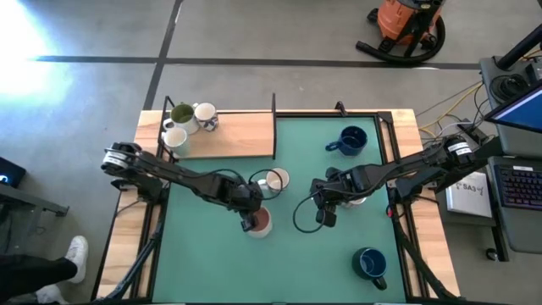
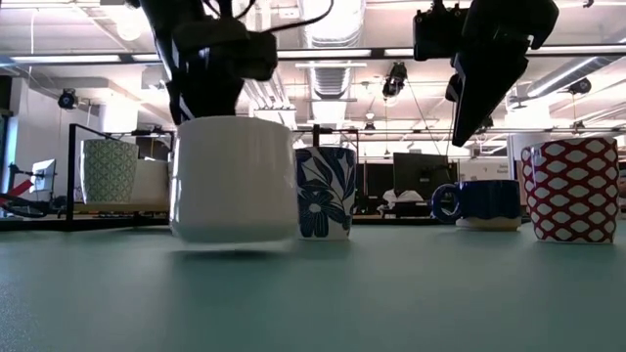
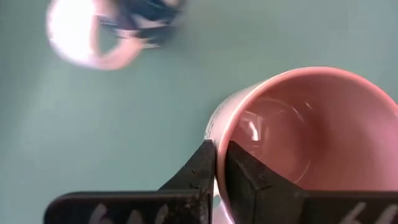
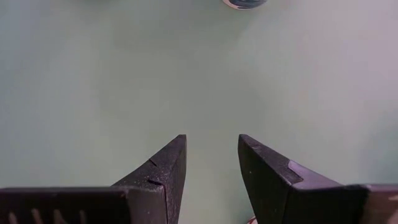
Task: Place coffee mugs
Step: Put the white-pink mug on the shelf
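My left gripper [image 1: 251,217] is at the middle of the green mat, shut on a mug that is white outside and pinkish-red inside [image 1: 260,223] [image 2: 235,181] [image 3: 298,137]. Just beyond it stands a white mug with a blue leaf pattern [image 1: 273,180] [image 2: 325,193]. My right gripper [image 1: 326,213] [image 4: 211,146] hangs open above bare mat to the right of the pink mug, touching nothing. A red-patterned mug [image 2: 572,191] stands near it. Two navy mugs [image 1: 349,140] [image 1: 370,264] stand on the mat. Three pale mugs, one olive-green inside [image 1: 181,114], sit on the wooden board. My left gripper pinches the pink mug's rim [image 3: 219,132], one finger [image 3: 249,177] inside the cup and the other finger [image 3: 200,168] outside against the white wall. The fingers come from above, pointing down. The mug is upright; whether its base touches the mat, I cannot tell.
A wooden board [image 1: 237,135] with a black frame fills the table's far-left corner. Open green mat [image 1: 212,263] lies along the near side, left of the near navy mug. A black cable loops below my right arm [image 1: 303,219].
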Controlling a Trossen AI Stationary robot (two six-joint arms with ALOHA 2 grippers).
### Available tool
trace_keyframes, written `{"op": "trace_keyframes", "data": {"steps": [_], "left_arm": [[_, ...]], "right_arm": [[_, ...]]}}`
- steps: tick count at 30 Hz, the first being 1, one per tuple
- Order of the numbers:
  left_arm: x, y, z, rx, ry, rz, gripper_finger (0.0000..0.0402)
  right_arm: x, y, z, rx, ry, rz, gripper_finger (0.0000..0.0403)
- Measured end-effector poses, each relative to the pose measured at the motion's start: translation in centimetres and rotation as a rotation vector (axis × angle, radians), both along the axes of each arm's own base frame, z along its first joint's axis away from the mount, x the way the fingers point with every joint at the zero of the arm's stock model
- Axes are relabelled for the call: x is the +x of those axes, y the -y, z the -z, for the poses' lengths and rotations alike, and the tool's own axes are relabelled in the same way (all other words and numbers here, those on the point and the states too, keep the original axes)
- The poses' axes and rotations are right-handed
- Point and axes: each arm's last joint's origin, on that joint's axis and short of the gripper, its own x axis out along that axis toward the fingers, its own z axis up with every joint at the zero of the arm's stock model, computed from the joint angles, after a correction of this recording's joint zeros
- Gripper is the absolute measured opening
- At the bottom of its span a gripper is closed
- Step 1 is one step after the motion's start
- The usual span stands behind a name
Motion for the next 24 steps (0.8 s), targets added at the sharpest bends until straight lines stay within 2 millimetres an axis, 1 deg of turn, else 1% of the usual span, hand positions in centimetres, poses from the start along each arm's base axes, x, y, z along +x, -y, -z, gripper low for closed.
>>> {"op": "trace_keyframes", "data": {"steps": [6,11,18,24], "left_arm": [[-0.9,-0.7,-2.3,0.157,-0.105,-0.045,0.0007],[-1.9,-1.5,-3.5,0.194,-0.121,-0.073,0.0007],[-3.8,-3.2,-3.4,0.188,-0.191,-0.167,0.0007],[-6.7,-5.1,-2.0,0.184,-0.3,-0.302,0.0006]], "right_arm": [[0.0,0.0,0.0,-0.001,0.0,-0.002,0.0134],[0.0,0.0,0.0,-0.001,0.0,-0.002,0.0134],[0.0,0.0,0.0,0.001,0.0,0.001,0.0134],[0.0,0.0,0.0,0.001,0.0,0.0,0.0134]]}}
